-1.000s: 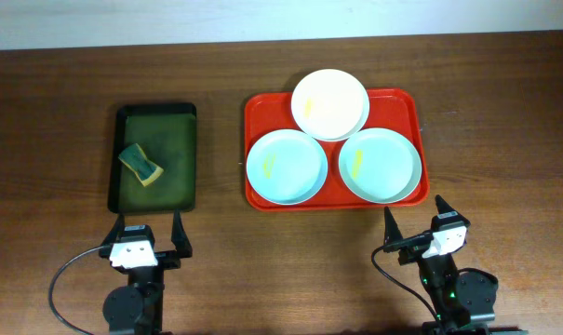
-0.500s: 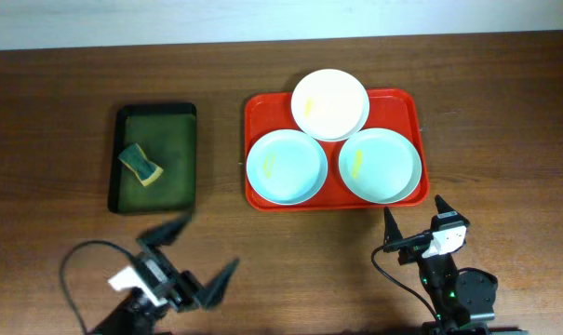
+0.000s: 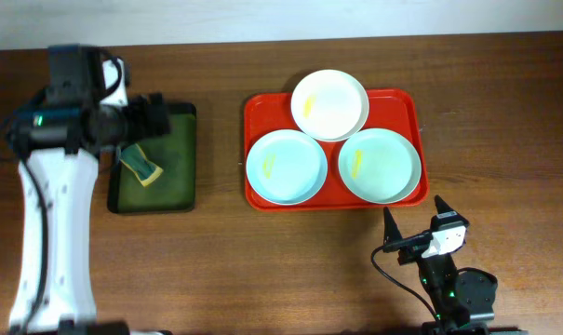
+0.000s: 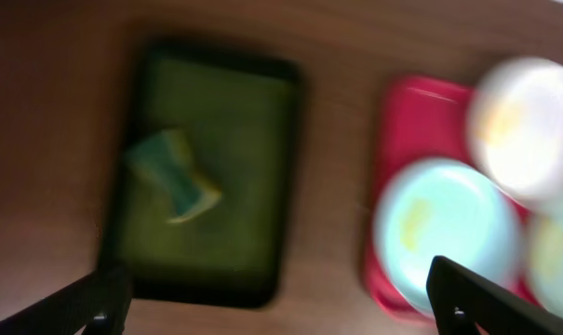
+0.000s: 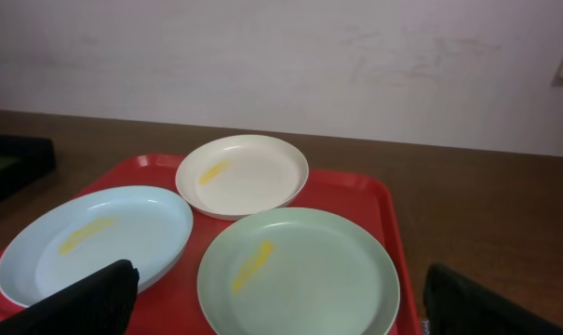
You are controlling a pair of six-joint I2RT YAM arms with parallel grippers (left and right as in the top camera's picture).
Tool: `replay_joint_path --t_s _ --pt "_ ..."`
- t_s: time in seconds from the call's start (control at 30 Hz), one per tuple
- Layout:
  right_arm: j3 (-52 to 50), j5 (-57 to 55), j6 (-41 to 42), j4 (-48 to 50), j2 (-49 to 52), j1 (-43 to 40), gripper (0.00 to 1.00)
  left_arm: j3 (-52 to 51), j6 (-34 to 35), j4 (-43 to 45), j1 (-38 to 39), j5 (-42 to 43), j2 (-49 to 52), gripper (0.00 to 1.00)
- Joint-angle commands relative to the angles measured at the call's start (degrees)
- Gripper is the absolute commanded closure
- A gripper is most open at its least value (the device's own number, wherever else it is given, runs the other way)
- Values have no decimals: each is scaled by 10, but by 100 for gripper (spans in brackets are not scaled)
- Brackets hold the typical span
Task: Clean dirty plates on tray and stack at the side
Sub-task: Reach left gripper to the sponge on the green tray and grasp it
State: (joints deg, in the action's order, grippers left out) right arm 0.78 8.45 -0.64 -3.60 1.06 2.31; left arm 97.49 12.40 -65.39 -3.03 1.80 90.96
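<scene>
Three plates lie on the red-orange tray (image 3: 408, 104), each with a yellow smear: a white one (image 3: 329, 104) at the back, a pale blue one (image 3: 286, 167) front left, a mint one (image 3: 380, 165) front right. My left gripper (image 3: 158, 116) hangs open and empty high over the back of the dark green tray; the left wrist view is blurred. My right gripper (image 3: 415, 216) is open and empty near the table's front edge, just in front of the red tray. The right wrist view shows the mint plate (image 5: 300, 274) between its open fingers, and the white plate (image 5: 244, 172) behind.
A yellow-green sponge (image 3: 141, 165) lies in the dark green black-rimmed tray (image 3: 180, 186) on the left, also visible in the left wrist view (image 4: 174, 172). My left arm's white link runs down the table's left side. Bare wood lies right of the red tray.
My left arm has swung up from the table's front edge to above the green tray, still open. The right arm and the plates have not moved.
</scene>
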Motion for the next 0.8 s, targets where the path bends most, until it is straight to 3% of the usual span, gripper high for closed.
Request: replay_joint_path --t_s 0.0,0.13,0.5,0.7,0.77 --pt "-5 3 2 -1 -2 3 1 11 147 3 -7 -181 63 1" --pt "-5 3 2 -1 -2 3 2 11 202 32 -18 -175 135 1" --pt "-5 3 2 -1 -2 3 2 11 216 92 -32 -136 322 1" --pt "-5 3 2 -1 -2 3 2 11 214 99 -55 -69 362 0" --pt "-5 3 2 -1 -2 3 1 11 183 108 -61 -55 362 1"
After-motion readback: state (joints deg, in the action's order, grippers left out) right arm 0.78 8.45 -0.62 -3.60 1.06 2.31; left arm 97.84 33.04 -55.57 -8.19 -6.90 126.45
